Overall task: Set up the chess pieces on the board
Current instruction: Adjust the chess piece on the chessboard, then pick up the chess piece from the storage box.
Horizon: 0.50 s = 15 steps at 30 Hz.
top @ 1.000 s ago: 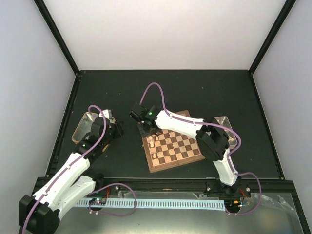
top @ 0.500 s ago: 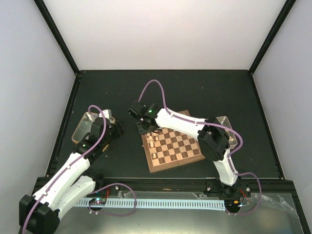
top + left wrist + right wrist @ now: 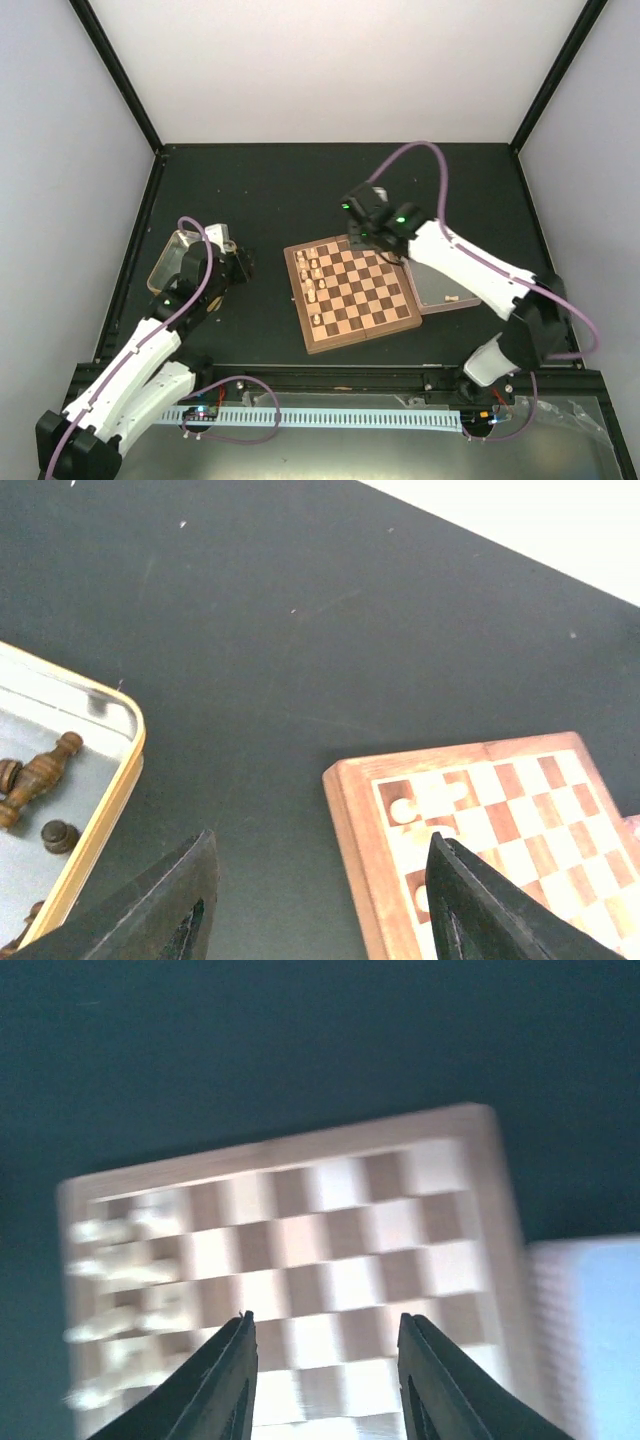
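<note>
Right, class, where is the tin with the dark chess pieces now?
In the overhead view the tin sits at the left, partly hidden by the left arm, left of the board; the left wrist view shows it at lower left.

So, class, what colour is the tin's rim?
Gold; the tin shows best in the left wrist view.

A matte black table (image 3: 300,180), faintly flecked with pale specks, spans the enclosure. A white back wall (image 3: 340,70) rises from its far edge, and pale grey side walls (image 3: 50,220) flank it. Black posts (image 3: 115,70) slant up from the far corners. A pale blue slotted strip (image 3: 330,417) runs along the near edge. The light is soft and even.
</note>
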Each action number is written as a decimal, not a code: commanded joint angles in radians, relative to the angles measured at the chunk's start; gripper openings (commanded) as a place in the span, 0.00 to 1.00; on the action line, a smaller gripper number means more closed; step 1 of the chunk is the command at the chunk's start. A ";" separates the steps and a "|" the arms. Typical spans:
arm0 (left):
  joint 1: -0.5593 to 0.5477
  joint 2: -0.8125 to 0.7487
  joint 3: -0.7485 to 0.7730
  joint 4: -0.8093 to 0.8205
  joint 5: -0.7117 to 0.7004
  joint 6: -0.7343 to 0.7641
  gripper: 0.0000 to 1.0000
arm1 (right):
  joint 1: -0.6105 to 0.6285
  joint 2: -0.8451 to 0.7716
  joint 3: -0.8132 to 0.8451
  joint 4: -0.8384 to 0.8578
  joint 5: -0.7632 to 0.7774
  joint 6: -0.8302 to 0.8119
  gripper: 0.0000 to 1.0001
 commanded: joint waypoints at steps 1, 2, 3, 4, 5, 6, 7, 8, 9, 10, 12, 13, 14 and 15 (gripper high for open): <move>0.009 -0.048 0.071 -0.007 0.059 0.041 0.59 | -0.159 -0.146 -0.203 0.017 0.099 0.024 0.40; 0.009 -0.057 0.080 -0.013 0.066 0.043 0.59 | -0.208 -0.179 -0.254 0.031 0.099 0.021 0.42; 0.009 -0.066 0.087 -0.022 0.073 0.043 0.60 | -0.256 -0.209 -0.301 0.049 0.092 0.014 0.43; 0.009 -0.075 0.093 -0.028 0.081 0.046 0.60 | -0.299 -0.229 -0.344 0.071 0.089 0.002 0.43; 0.009 -0.087 0.097 -0.034 0.092 0.047 0.60 | -0.343 -0.245 -0.376 0.086 0.088 -0.010 0.43; 0.009 -0.095 0.100 -0.039 0.102 0.049 0.61 | -0.380 -0.250 -0.406 0.100 0.091 -0.020 0.43; 0.010 -0.102 0.104 -0.046 0.110 0.048 0.61 | -0.419 -0.247 -0.429 0.113 0.088 -0.028 0.43; 0.009 -0.108 0.106 -0.055 0.118 0.047 0.61 | -0.457 -0.243 -0.450 0.133 0.084 -0.039 0.43; 0.009 -0.115 0.107 -0.061 0.128 0.045 0.62 | -0.491 -0.238 -0.474 0.158 0.079 -0.051 0.43; 0.009 -0.119 0.106 -0.065 0.137 0.044 0.63 | -0.528 -0.231 -0.496 0.191 0.065 -0.062 0.43; 0.009 -0.123 0.104 -0.073 0.157 0.038 0.63 | -0.594 -0.215 -0.532 0.260 0.019 -0.086 0.43; 0.009 -0.124 0.103 -0.073 0.168 0.036 0.63 | -0.619 -0.202 -0.543 0.291 -0.003 -0.095 0.43; 0.009 -0.123 0.102 -0.074 0.181 0.035 0.63 | -0.643 -0.187 -0.551 0.321 -0.024 -0.104 0.43; 0.009 -0.120 0.101 -0.072 0.191 0.032 0.63 | -0.665 -0.171 -0.556 0.348 -0.040 -0.112 0.43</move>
